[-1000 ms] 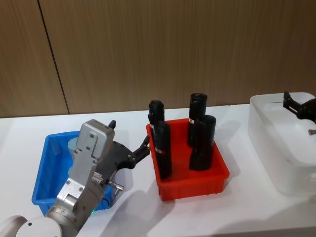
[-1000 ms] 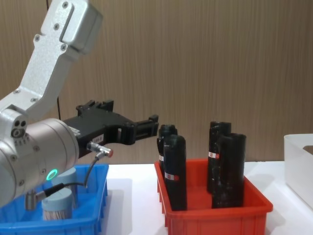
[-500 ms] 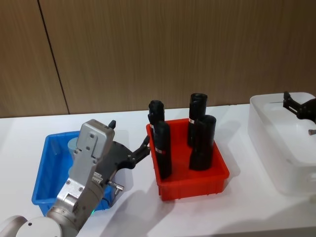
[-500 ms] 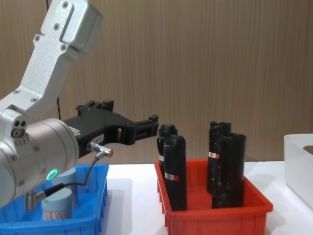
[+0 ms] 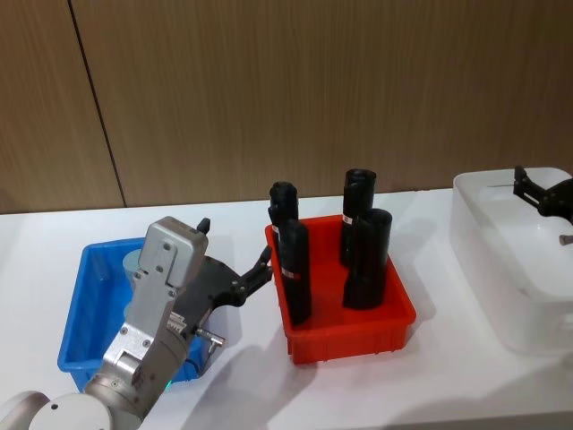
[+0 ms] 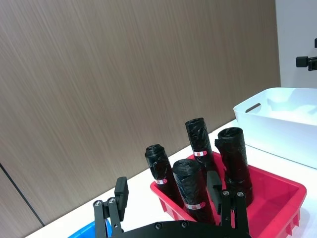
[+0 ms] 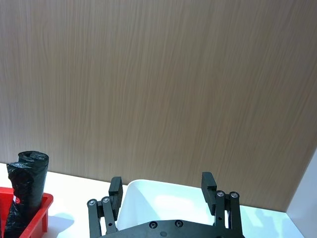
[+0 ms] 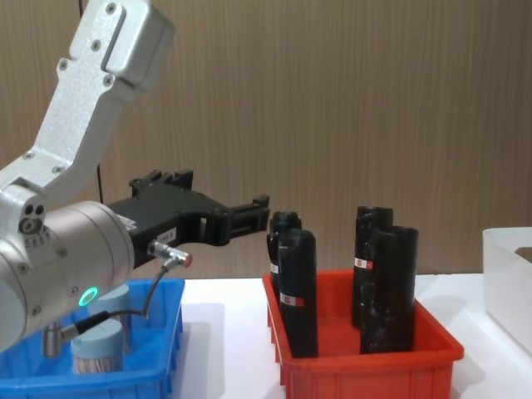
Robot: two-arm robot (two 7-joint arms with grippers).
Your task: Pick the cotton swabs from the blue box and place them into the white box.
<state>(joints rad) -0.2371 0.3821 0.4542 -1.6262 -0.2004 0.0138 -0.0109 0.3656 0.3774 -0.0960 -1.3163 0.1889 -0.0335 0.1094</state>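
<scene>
Head view: the blue box (image 5: 79,309) sits on the white table (image 5: 448,385) at 8 o'clock, a red bin (image 5: 358,330) lies just beside it at its 3 o'clock, and the white box (image 5: 501,269) stands well apart at 3 o'clock of the scene. Four tall black cylinders (image 5: 367,260) stand upright in the red bin. The left gripper (image 5: 235,242) hangs above the blue box's 3 o'clock rim, its tips aimed toward the red bin at about 2 o'clock; the left wrist view shows its fingers (image 6: 121,187) spread wide with nothing between them. Across the table, the chest view has this gripper level with the tops of the nearest cylinders and close to them; whether it touches one cannot be told. The cotton swabs (image 8: 98,351) are in the blue box: one jar stands upright with its grey-blue lid on near the 6 o'clock wall, and a second jar stands behind it toward 12 o'clock, partly hidden by the arm. The right gripper (image 5: 530,186) hovers over the 12 o'clock end of the white box, fingers (image 7: 115,186) wide apart and empty
</scene>
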